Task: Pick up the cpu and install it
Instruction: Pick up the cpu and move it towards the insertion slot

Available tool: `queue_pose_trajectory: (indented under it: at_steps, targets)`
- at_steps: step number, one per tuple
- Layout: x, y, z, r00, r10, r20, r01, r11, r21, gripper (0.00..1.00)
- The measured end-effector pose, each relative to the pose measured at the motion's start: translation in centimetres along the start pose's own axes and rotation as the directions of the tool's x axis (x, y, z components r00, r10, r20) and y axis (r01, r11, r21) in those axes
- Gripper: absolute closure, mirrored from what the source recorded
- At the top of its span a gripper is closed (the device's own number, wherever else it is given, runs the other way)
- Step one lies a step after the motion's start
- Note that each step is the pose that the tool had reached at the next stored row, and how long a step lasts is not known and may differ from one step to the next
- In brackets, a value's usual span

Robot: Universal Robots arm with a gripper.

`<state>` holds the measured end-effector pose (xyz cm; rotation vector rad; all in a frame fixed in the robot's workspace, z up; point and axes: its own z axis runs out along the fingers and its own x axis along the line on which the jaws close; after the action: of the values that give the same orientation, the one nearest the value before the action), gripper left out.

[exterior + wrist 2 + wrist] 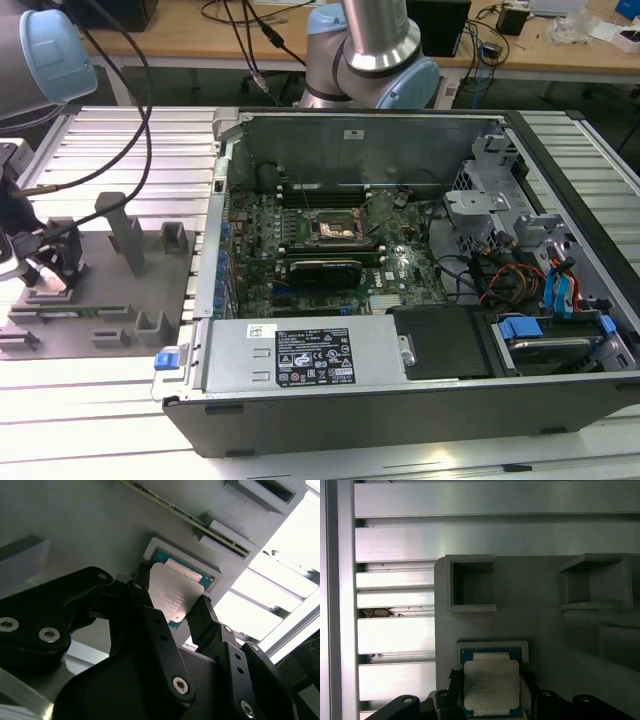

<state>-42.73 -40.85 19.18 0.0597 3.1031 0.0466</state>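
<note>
**Q:** Where is the gripper (171, 601), and how is it set?

**A:** It is low over the cpu (176, 591). The jaws are parted, with a black finger (150, 615) just beside each of two opposite edges. The silver chip lies flat in its pocket, not lifted.

**Q:** And around that?

**A:** The pocket is in a grey holder (545, 650) on a ribbed metal table (395, 635), at the exterior view's left. The open computer case (400, 400) stands well apart, with its dark socket (335, 228) mid-board.

the cpu (175, 597) lay in a recess of the fixture block (100, 290), under the gripper (172, 596). the block sat on the slatted table (100, 420), at the exterior view's left of the computer case (400, 400).
</note>
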Motion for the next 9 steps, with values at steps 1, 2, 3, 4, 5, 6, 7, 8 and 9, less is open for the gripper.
queue_pose_trajectory:
  at_steps: [1,2,3,4,5,6,7,8,9]
  targets:
    - [0.00,-0.01,0.00,1.0000,0.000,0.0001,0.000,1.0000,-0.0001,0.46]
    - [0.01,-0.01,0.00,1.0000,0.000,0.0002,0.000,1.0000,-0.0001,0.46]
    - [0.01,-0.03,0.01,1.0000,0.000,0.0002,0.000,1.0000,-0.0002,0.46]
    - [0.02,-0.03,0.06,1.0000,0.000,0.0002,0.000,1.0000,-0.0001,0.46]
    - [0.02,-0.04,0.08,1.0000,0.000,0.0000,0.000,1.0000,0.0000,0.46]
    - [0.02,-0.04,0.08,1.0000,0.000,-0.0002,0.000,1.0000,0.0001,0.46]
    - [0.01,-0.03,0.09,1.0000,0.000,0.0000,0.000,1.0000,0.0000,0.46]
    - [0.01,-0.04,0.10,1.0000,0.000,0.0000,0.000,1.0000,0.0000,0.46]
    - [0.01,-0.04,0.11,1.0000,0.000,0.0000,0.000,1.0000,0.0000,0.46]
